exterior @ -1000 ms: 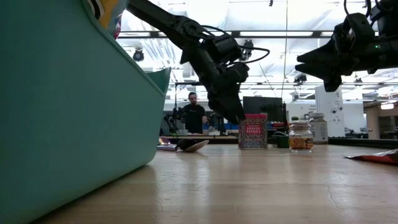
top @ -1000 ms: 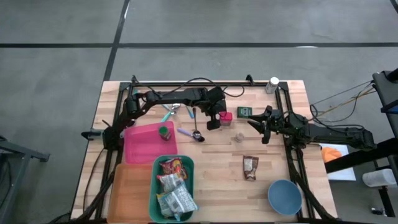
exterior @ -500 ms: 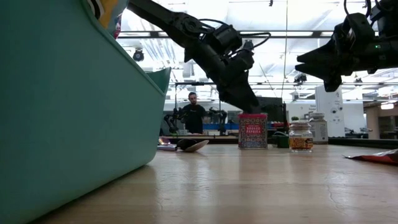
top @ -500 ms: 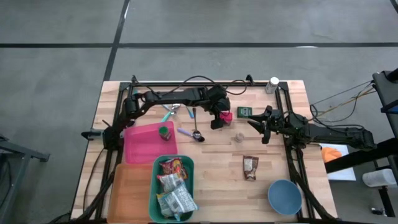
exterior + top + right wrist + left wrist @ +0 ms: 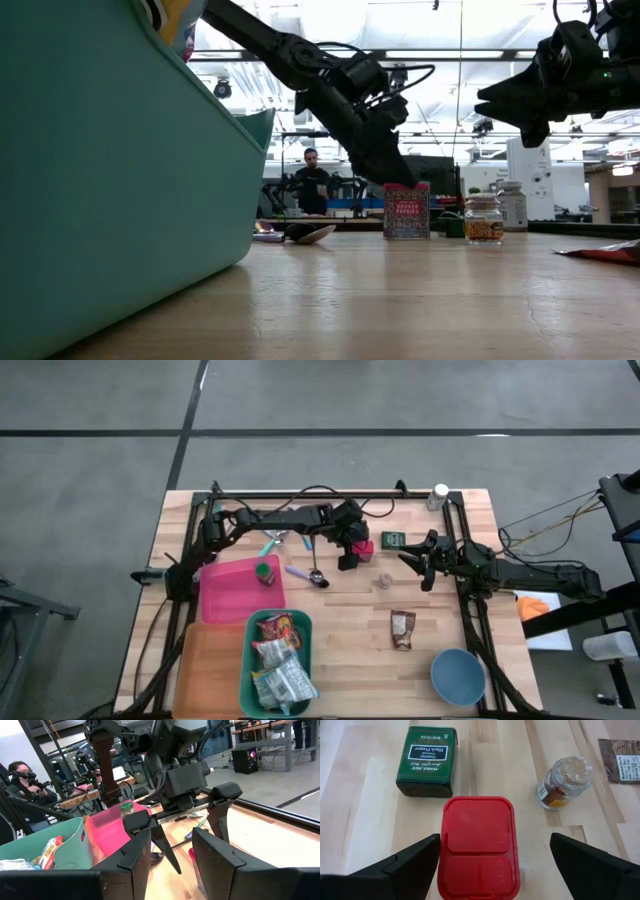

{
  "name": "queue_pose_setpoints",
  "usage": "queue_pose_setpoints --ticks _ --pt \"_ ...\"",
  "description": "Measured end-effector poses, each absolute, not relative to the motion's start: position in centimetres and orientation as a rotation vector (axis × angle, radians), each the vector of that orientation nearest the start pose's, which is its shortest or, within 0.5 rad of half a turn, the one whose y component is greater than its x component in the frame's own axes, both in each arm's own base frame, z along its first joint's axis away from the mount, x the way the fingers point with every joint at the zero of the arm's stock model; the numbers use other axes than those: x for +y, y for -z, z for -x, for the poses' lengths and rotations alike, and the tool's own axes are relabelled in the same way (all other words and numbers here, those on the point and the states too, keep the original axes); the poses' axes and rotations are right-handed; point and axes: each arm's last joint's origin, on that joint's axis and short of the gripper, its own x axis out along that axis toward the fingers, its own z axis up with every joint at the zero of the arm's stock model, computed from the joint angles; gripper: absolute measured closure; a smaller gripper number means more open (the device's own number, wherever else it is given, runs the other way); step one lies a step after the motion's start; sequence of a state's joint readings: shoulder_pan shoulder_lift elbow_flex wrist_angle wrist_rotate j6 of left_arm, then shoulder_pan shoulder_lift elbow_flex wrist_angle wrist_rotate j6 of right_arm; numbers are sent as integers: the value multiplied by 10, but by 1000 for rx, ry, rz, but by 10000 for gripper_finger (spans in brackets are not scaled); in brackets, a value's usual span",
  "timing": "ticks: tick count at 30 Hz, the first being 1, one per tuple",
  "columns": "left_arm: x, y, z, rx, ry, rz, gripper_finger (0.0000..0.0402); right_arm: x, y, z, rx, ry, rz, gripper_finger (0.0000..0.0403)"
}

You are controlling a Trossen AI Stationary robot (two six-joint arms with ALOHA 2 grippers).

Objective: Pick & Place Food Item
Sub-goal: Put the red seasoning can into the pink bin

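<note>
Wooden table (image 5: 350, 640), teal bin (image 5: 278, 663) holding snack packets (image 5: 277, 655), left fingers (image 5: 410, 865) spread astride red box (image 5: 479, 847), right fingers (image 5: 220, 860) part-open, empty

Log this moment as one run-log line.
left gripper: open, straddling red-lidded box | right gripper: idle, raised, right side | box: on table, ungrasped

Smooth glossy red plastic lid (image 5: 479, 845), matt wooden table (image 5: 365, 815), clear glass jar (image 5: 563, 782).
</note>
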State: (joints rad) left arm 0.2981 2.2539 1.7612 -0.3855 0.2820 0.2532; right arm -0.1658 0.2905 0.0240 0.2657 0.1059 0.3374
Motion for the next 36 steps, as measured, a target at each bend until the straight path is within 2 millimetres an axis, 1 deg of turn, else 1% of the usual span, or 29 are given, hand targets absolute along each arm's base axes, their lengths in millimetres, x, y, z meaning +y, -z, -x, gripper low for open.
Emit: queue_pose_setpoints --ticks 4,9,12,15,23,36 --pt "137 -165 -471 849 92 18 28 -22 -172 -114 -45 270 -335 261" --pt "137 -166 -472 839 90 15 28 -22 -172 -114 -45 269 -336 261" --pt "137 -166 -471 841 90 16 39 -22 -172 -114 -45 269 -335 261" --pt "137 -166 -472 837 90 15 71 -22 -172 -114 -45 269 -335 261" --pt "137 -166 -472 837 91 18 194 -22 -172 -114 -45 270 -335 261" --pt "137 -167 -472 834 92 38 196 -22 -172 -114 -45 269 -336 261"
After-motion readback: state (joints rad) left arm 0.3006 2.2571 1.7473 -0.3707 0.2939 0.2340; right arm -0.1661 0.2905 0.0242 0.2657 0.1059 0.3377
